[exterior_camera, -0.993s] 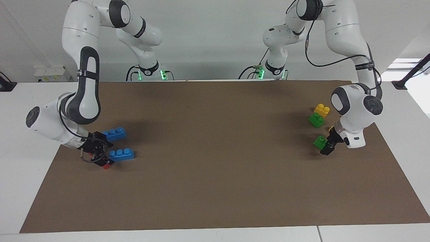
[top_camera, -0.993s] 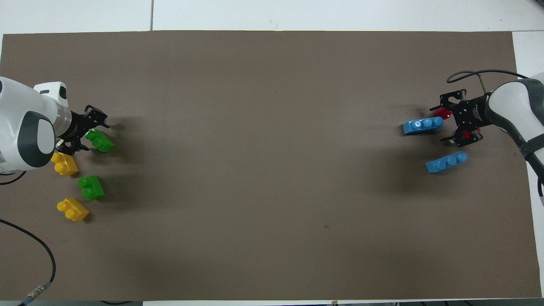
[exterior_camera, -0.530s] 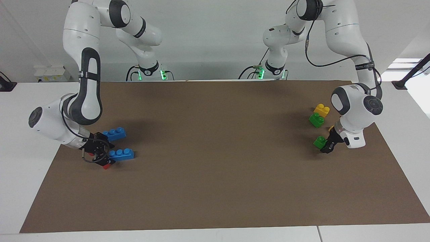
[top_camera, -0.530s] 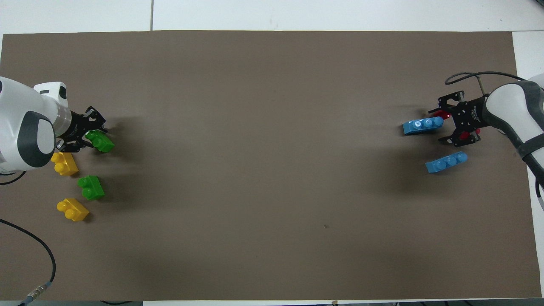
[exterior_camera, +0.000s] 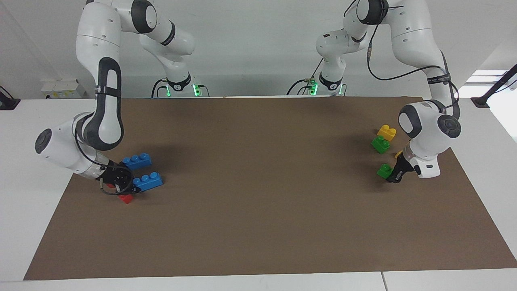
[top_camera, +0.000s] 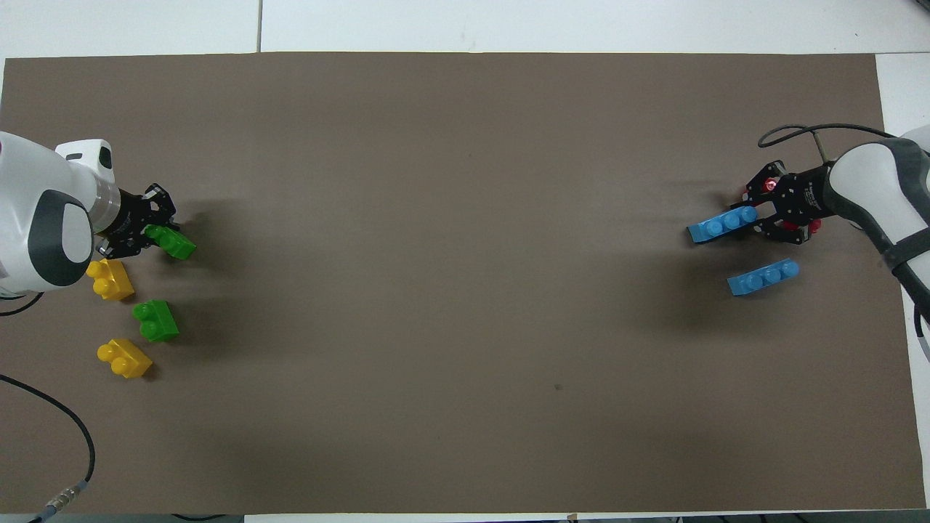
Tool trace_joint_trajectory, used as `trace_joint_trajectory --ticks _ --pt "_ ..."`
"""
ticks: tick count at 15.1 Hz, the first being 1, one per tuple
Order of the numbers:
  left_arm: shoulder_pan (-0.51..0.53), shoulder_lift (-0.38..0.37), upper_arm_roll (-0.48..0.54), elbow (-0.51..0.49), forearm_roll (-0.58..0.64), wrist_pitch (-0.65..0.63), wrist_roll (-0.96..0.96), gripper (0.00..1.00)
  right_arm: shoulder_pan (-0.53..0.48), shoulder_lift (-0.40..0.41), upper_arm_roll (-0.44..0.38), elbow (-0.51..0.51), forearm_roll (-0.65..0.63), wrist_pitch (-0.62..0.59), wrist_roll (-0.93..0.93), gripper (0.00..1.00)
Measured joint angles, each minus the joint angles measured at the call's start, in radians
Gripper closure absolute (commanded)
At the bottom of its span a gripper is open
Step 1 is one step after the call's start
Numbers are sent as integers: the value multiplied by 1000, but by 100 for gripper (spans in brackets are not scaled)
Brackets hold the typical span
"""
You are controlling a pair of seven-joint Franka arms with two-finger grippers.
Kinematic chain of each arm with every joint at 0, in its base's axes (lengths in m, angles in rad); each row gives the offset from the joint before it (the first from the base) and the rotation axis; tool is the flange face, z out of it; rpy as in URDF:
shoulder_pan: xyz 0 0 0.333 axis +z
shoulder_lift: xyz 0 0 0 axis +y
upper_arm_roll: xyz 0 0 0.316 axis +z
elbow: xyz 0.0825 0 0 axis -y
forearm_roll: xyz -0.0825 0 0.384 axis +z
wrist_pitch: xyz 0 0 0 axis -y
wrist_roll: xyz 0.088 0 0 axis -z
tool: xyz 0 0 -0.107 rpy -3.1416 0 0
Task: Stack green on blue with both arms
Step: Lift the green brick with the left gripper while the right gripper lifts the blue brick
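On a bench covered with a brown mat (exterior_camera: pixel 258 210), two white robot arms each close on a toy brick at opposite ends.

Toward the left arm's end, nearest the robots, a yellow two-stud brick (top_camera: pixel 125 357) lies on the mat, with a green two-stud brick (top_camera: pixel 155 320) just beside it and slightly farther out. Next out is a second yellow brick (top_camera: pixel 110 279), partly hidden by the arm in the facing view. Farthest out in that cluster, the left gripper (exterior_camera: pixel 392 175) is low at the mat, its fingers pinched shut on the end of the second green brick (exterior_camera: pixel 384 170), which points toward the middle of the bench.

Toward the right arm's end, a blue three-stud brick (exterior_camera: pixel 137 161) lies flat on the mat, nearer to the robots than its twin. Just farther out, the right gripper (exterior_camera: pixel 128 184) is clamped on one end of the other blue brick (exterior_camera: pixel 148 181), which sits tilted, its free end toward the middle of the bench. A small red brick (exterior_camera: pixel 126 198) lies on the mat just beside that gripper, farther from the robots than both blue bricks.
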Motion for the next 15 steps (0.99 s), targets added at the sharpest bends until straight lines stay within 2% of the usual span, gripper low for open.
trace_joint_trajectory --ticks 3,8,15 --pt "0 0 0 4 0 1 0 100 0 -1 0 0 0 0 -46 100" --pt "-1 -2 -4 22 0 -2 0 100 8 -2 7 10 0 31 -76 100" --pt "-12 -81 -20 69 -56 -80 -92 100 131 -9 13 86 11 40 -11 100"
